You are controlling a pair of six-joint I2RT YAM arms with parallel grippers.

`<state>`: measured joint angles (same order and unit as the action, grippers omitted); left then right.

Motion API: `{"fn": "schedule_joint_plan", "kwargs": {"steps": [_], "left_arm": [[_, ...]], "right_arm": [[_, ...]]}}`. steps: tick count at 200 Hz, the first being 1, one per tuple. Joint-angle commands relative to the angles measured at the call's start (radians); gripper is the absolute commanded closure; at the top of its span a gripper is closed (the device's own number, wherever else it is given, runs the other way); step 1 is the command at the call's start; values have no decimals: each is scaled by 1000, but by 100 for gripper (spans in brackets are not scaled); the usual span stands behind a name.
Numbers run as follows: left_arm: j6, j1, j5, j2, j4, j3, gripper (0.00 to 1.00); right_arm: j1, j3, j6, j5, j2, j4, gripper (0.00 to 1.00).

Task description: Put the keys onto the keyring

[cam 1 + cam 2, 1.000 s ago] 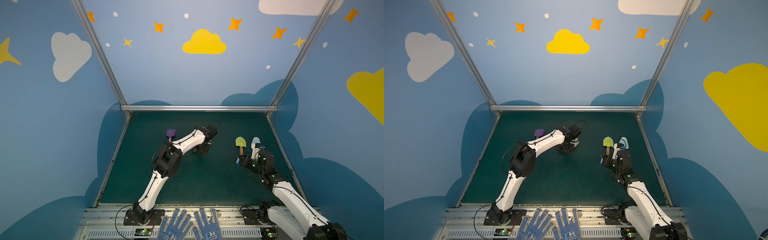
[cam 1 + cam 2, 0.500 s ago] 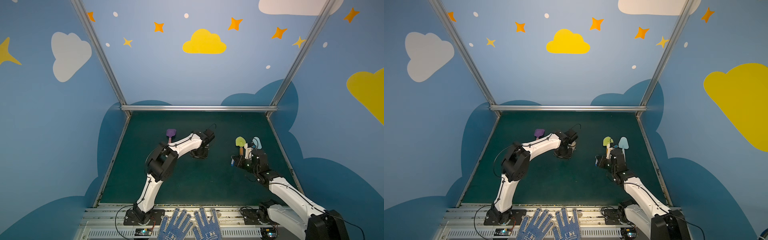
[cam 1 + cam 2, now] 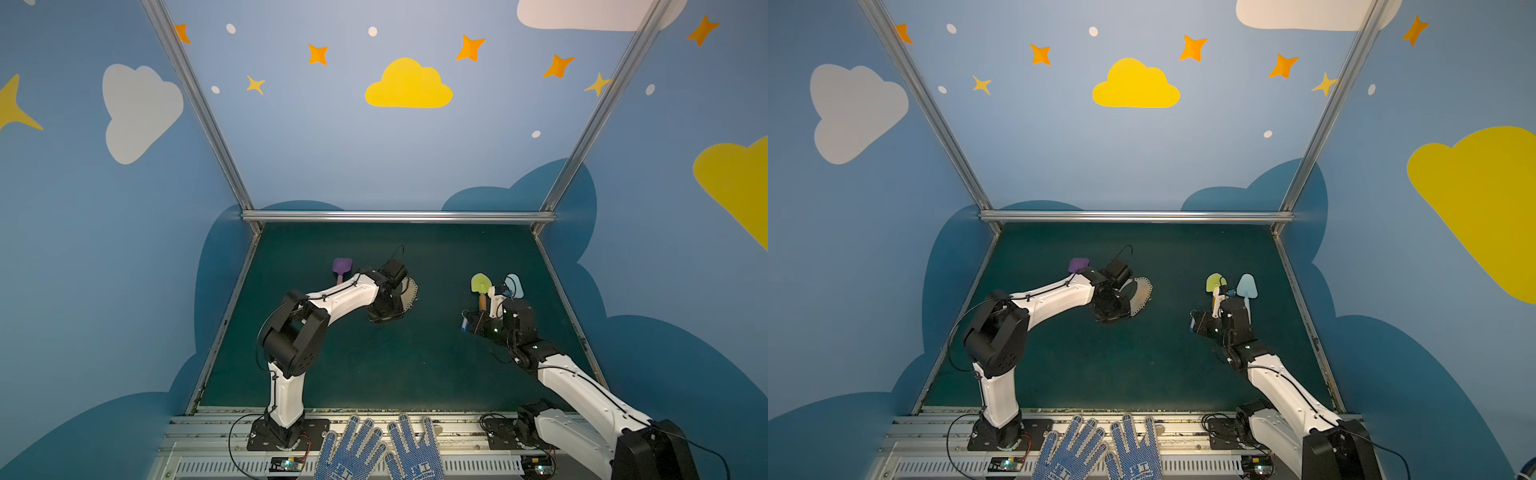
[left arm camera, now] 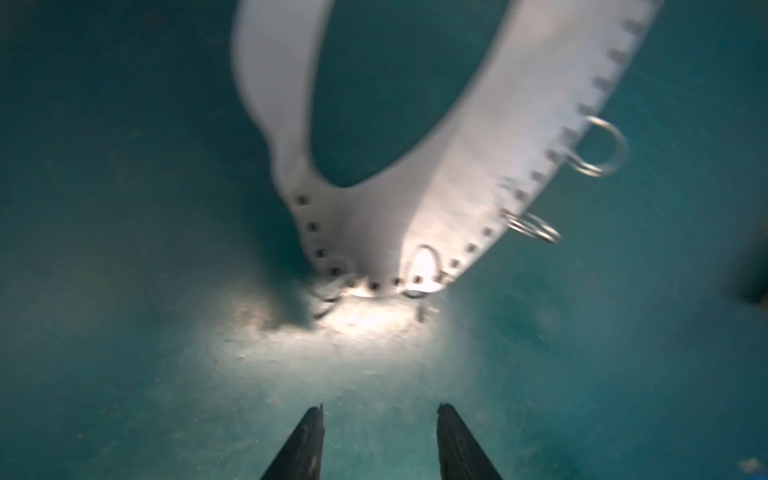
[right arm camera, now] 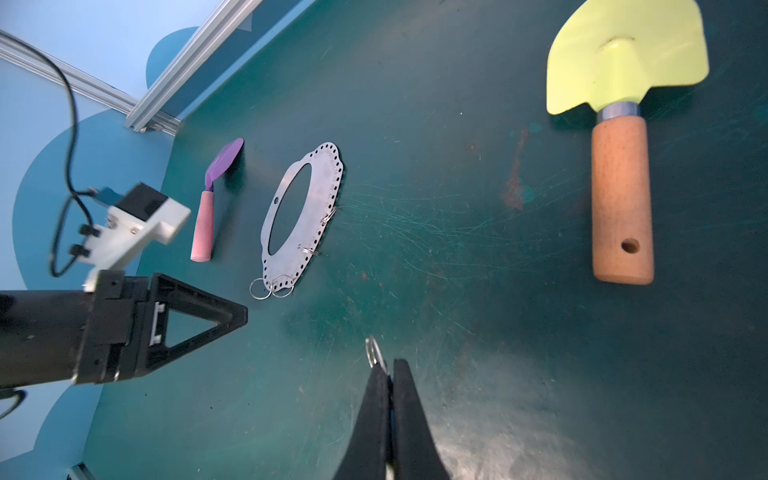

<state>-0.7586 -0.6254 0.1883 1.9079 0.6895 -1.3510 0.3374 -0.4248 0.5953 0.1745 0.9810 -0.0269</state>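
Note:
The keyring (image 3: pixel 410 292) (image 3: pixel 1145 291), a flat grey oval band with holes along its rim and several small wire rings, lies on the green mat. In the left wrist view the keyring (image 4: pixel 415 195) is just ahead of my left gripper (image 4: pixel 380 409), which is open and empty a short way from its rim. From the right wrist view, the left gripper (image 5: pixel 199 320) hangs beside the keyring (image 5: pixel 307 216). My right gripper (image 5: pixel 390 368) is shut on the keys (image 3: pixel 464 325) (image 3: pixel 1192 326). Only a blue tag and a wire ring (image 5: pixel 372 352) stick out.
A purple toy shovel (image 3: pixel 342 266) (image 5: pixel 208 208) lies behind the left arm. A green shovel (image 3: pixel 481 284) (image 5: pixel 623 124) and a light blue one (image 3: pixel 513 284) lie by the right gripper. Blue dotted gloves (image 3: pixel 374 449) rest on the front rail.
My left gripper has opened and drawn back toward the front left, uncovering the keyring. My right gripper has shifted slightly left with the keys.

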Motion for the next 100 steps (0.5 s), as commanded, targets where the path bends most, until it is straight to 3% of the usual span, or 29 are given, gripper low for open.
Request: {"fn": "schedule_joint_plan", "kwargs": {"steps": [1, 51, 100], "left_arm": [[-85, 13, -6, -45, -71, 25, 52], [14, 63, 60, -3, -124, 18, 52], [64, 78, 31, 59, -73, -48, 56]], "right_arm": [[6, -22, -2, -6, -19, -25, 100], [8, -17, 2, 0, -16, -36, 100], [11, -18, 5, -1, -29, -30, 100]]}}
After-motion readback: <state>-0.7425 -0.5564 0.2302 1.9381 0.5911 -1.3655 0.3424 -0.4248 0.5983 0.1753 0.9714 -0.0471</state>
